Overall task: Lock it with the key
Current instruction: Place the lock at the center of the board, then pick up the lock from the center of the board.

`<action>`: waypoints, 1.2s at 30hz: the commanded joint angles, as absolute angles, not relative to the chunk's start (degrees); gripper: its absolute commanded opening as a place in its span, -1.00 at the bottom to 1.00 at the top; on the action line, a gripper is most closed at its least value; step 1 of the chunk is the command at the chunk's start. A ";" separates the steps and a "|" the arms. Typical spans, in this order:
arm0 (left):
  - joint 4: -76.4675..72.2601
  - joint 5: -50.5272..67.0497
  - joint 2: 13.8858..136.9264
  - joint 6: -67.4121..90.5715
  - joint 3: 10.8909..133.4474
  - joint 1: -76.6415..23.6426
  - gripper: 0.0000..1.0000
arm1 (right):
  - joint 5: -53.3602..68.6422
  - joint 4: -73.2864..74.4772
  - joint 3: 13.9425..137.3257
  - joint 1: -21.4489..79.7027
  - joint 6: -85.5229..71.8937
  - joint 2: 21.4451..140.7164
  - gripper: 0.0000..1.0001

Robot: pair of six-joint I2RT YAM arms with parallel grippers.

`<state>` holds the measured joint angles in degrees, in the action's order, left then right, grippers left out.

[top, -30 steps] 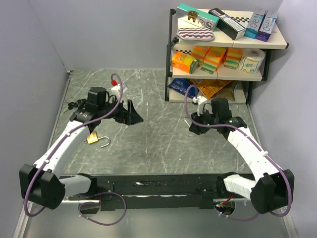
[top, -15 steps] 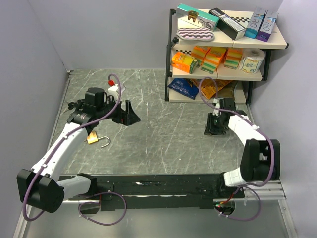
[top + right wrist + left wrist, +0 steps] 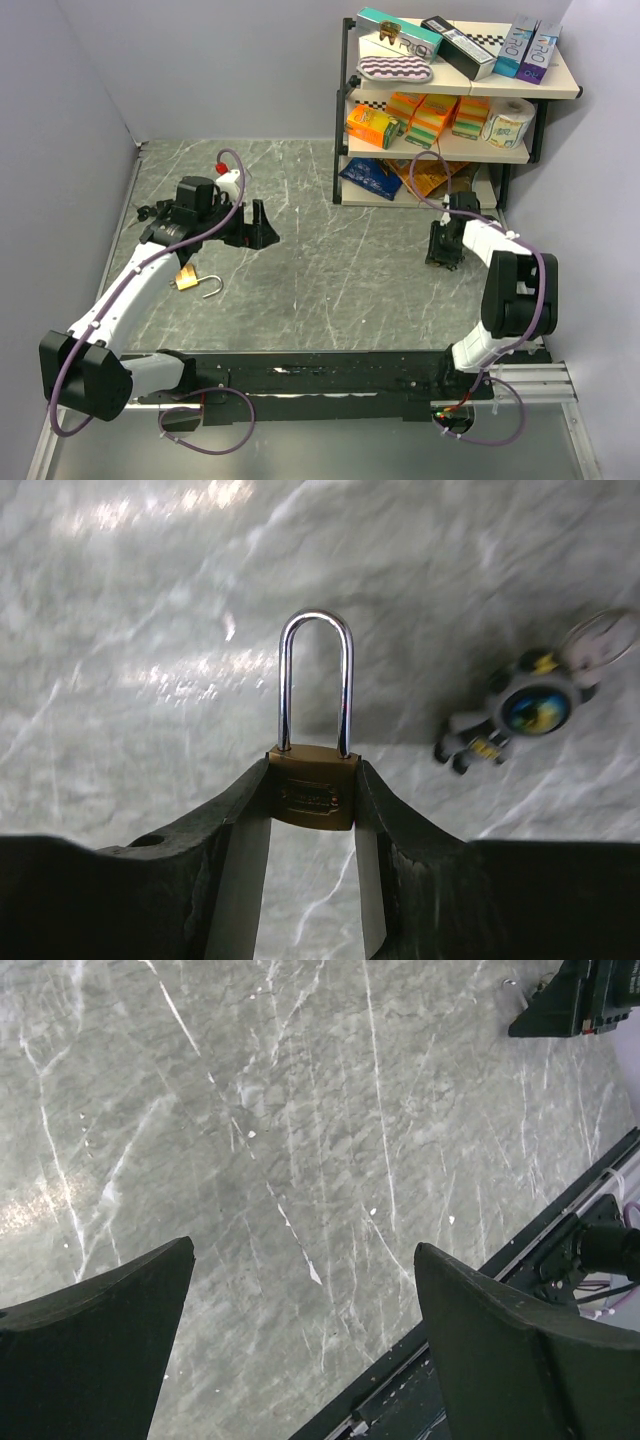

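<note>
Two padlocks are showing. One brass padlock (image 3: 312, 798), shackle seated, is sitting clamped between the right tool's (image 3: 312, 770) fingers near the bench's (image 3: 320, 270) right edge. The second padlock (image 3: 197, 283), shackle open, is lying near the left edge. One figure keyring (image 3: 520, 712) is lying just beside the gripped lock. The left tool (image 3: 302, 1260) is gaping wide, holding nothing.

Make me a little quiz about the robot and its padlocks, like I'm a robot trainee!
1. True or false: the left fingers are shut.
2. The right fingers grip: A a key, B a padlock, C a box.
3. Fill in: the second padlock lies on the ___.
Key: 1 false, they are wide open. 2 B. 3 table.
</note>
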<state>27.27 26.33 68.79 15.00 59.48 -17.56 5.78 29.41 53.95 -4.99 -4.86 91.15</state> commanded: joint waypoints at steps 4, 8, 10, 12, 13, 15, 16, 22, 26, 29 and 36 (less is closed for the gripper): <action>27.86 23.65 68.91 15.04 60.12 -17.49 0.93 | 3.51 28.30 57.74 -6.50 -5.36 95.01 -0.84; 28.48 23.12 68.64 14.07 60.38 -17.40 0.93 | 4.04 29.00 57.48 -6.50 -5.10 94.92 -0.56; 28.82 22.24 68.21 13.54 60.21 -17.40 0.93 | 4.48 29.27 57.39 -6.42 -5.10 94.66 -0.36; 29.35 21.62 68.03 12.92 60.29 -17.40 0.93 | 5.27 29.88 57.39 -6.42 -5.10 94.22 -0.23; 29.88 21.71 68.20 11.88 60.47 -17.32 0.93 | 5.45 30.06 57.31 -6.42 -5.01 94.04 -0.08; 32.42 22.23 68.73 10.20 61.17 -17.23 0.93 | 5.89 30.41 57.39 -6.42 -5.01 93.34 0.01; 33.30 23.02 68.90 8.54 61.52 -17.14 0.93 | 6.06 30.67 57.31 -6.42 -5.01 92.90 0.10; 40.07 25.05 69.17 1.08 63.01 -15.56 0.93 | 8.78 32.78 58.27 -6.42 -3.96 89.57 0.47; 46.92 29.17 70.40 -9.47 64.69 -11.70 0.93 | 12.47 34.19 60.02 -5.54 -1.76 86.23 0.66; 53.59 31.99 71.89 -20.10 66.26 -5.99 0.93 | 15.64 34.80 61.34 -3.35 1.91 82.02 0.75; 62.66 31.56 79.44 -39.63 71.97 7.28 0.93 | 18.54 33.23 63.81 7.28 8.26 74.36 0.99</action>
